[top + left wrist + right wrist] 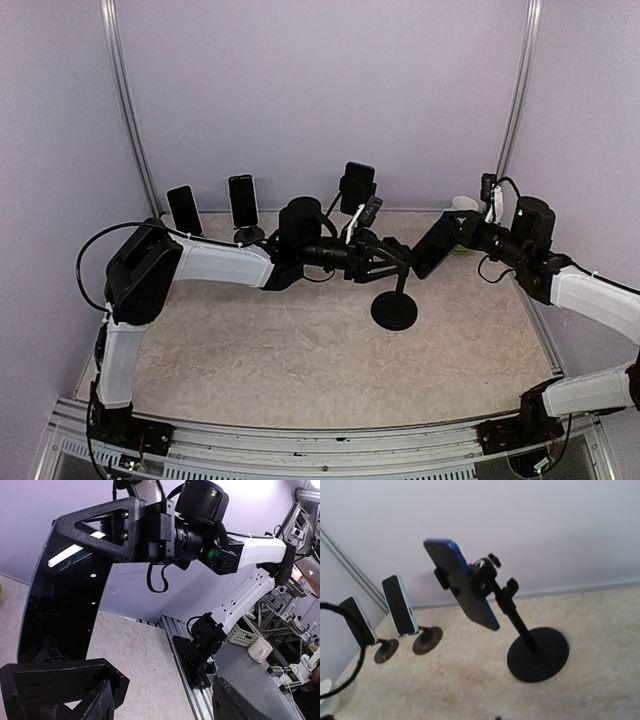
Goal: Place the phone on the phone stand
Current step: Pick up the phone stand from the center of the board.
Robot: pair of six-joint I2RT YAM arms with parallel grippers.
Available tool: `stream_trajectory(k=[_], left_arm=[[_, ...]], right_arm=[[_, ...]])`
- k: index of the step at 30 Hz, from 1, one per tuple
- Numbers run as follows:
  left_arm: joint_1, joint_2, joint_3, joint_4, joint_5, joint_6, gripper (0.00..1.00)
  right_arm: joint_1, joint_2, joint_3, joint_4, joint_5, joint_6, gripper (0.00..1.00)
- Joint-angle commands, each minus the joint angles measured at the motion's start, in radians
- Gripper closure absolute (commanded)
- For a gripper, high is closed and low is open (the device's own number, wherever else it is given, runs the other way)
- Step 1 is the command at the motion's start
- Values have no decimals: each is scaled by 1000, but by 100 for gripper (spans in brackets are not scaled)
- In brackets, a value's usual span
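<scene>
phone point(62, 610): dark glossy screen, tilted between right gripper fingers | right gripper point(107, 530): clasps phone's top edge | table point(135, 665): beige, beneath

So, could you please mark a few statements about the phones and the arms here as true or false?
1. The right arm's jaws are shut on the glossy black phone: true.
2. The blue-edged phone lies flat on the table: false, it is clamped on a black round-based stand.
3. The left arm is folded back at its base: false, it reaches to mid-table.
4. Two dark phones stand on small brown-based holders near the back wall: true.
</scene>
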Motion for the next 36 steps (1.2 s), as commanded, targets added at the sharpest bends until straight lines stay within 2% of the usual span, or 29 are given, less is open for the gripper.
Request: stream_trajectory(k=[1, 8, 17, 22, 24, 27, 31, 36], left_arm=[[-38, 25, 58, 45, -4, -46, 35], [-78, 22, 29, 150, -41, -126, 36], [-108, -105, -182, 208, -174, -81, 33], [-108, -203, -258, 160, -239, -3, 21], [-107, -234, -270, 133, -251, 23, 4], [-106, -289, -302, 103, -298, 49, 1], [-106, -377, -344, 6, -429, 99, 1], [-85, -506, -418, -105, -727, 170, 1]], right_arm=[[16, 35, 59, 79, -42, -7, 100], [26, 62, 108, 55, -59, -27, 100], [16, -55, 164, -178, 31, -177, 100], [-6, -97, 194, -240, 56, -208, 100], [-12, -107, 205, -256, 68, -219, 100], [-14, -116, 226, -281, 82, -236, 100], [-17, -134, 244, -309, 96, -250, 100], [-19, -148, 282, -338, 112, -276, 100]])
